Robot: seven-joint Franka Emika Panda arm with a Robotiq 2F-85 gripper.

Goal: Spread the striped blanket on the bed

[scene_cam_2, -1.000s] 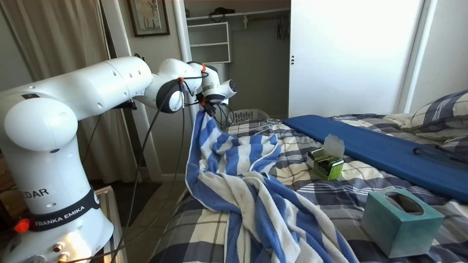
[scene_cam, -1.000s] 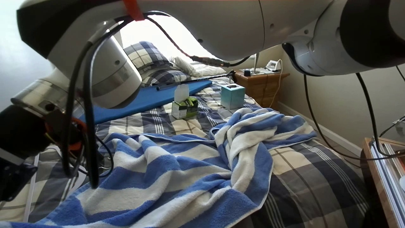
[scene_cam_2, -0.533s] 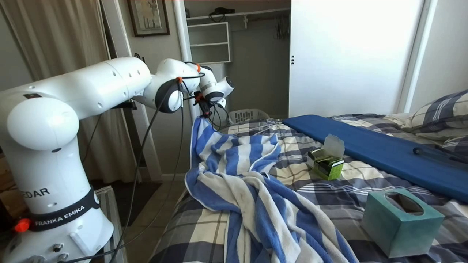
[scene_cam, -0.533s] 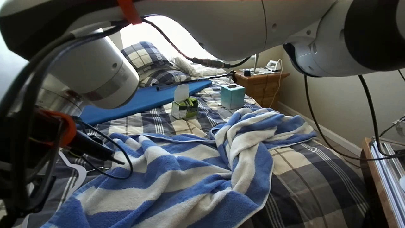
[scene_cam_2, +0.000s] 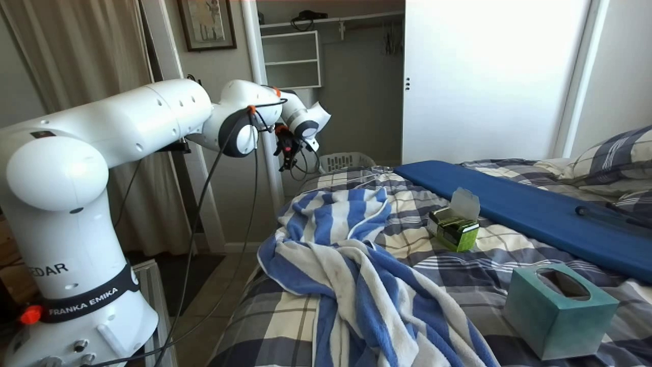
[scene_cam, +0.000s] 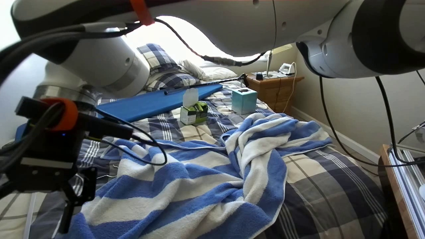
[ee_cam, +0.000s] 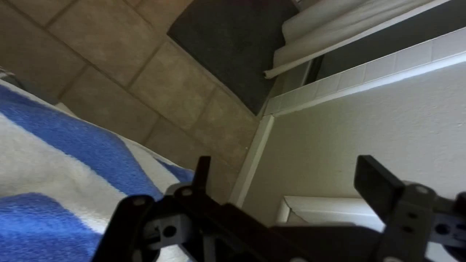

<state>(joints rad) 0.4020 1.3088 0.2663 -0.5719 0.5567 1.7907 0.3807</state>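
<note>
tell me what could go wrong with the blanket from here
The pincer is open and holding nothing, so closing right here may miss the striped blanket. A pull could tighten the blanket's twisted folds instead of flattening them. Spreading it wider might knock the green box or teal box standing on the bed.

The glossy white, round-jointed arm (scene_cam_2: 142, 122) I teleoperated wore orange straps (scene_cam: 141, 12), looping black cables (scene_cam: 59, 36) and a black band (scene_cam_2: 89, 301) lettered FRANKA EMIKA.
</note>
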